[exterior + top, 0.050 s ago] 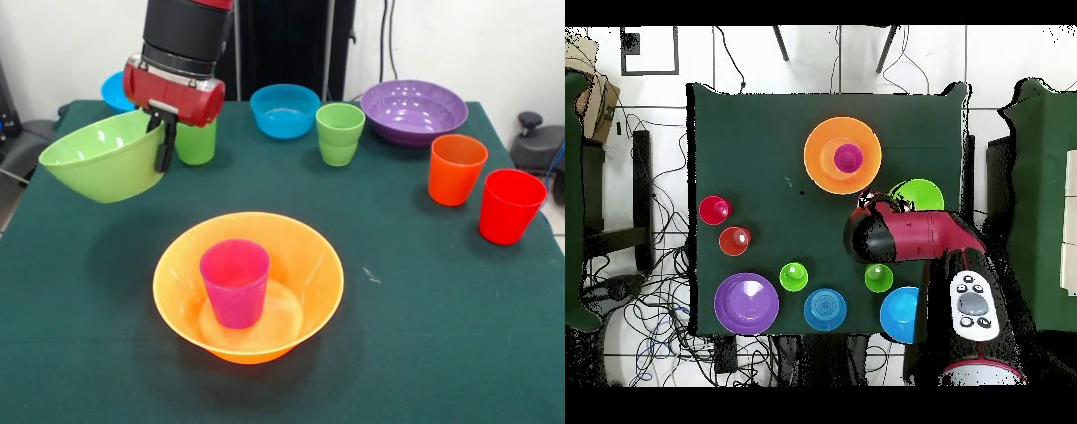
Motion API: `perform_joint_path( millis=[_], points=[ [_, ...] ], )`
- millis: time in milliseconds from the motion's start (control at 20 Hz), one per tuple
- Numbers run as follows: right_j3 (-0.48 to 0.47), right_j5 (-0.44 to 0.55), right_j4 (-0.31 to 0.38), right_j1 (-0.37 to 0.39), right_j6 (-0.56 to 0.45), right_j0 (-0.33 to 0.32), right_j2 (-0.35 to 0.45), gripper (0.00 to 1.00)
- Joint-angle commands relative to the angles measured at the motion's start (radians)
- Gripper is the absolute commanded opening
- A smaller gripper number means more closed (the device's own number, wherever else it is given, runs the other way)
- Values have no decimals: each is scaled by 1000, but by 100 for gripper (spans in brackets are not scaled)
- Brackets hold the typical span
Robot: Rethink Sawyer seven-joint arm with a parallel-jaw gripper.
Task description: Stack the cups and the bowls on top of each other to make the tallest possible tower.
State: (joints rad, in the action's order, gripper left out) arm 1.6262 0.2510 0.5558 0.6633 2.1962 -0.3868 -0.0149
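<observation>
We see a dark green table (424, 336). Around it on the floor we see tangled cables (665, 290)

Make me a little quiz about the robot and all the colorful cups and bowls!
1. True or false: the purple cup stands inside the orange bowl.
2. What does the gripper hold? A) the green bowl B) the red cup C) the purple bowl
3. Fill in: the green bowl hangs tilted in the air, not on the ______.

Key: 1 true; 2 A; 3 table.
</observation>
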Motion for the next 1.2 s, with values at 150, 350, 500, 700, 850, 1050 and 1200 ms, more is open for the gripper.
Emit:
perform_joint_path(
  millis=[150,350,500,700,850,1050,1200],
  points=[
    [-188,96,-123,-58,146,70,-31,0],
    [-174,125,-170,-35,102,65,-23,0],
    [-172,148,-191,-22,62,63,-18,0],
    [-225,187,-202,-44,45,98,-32,0],
    [-265,215,-216,-59,67,143,-49,0],
    [-285,241,-243,-65,85,195,-59,0],
    [-327,263,-259,-89,100,232,-76,0]
  ],
)
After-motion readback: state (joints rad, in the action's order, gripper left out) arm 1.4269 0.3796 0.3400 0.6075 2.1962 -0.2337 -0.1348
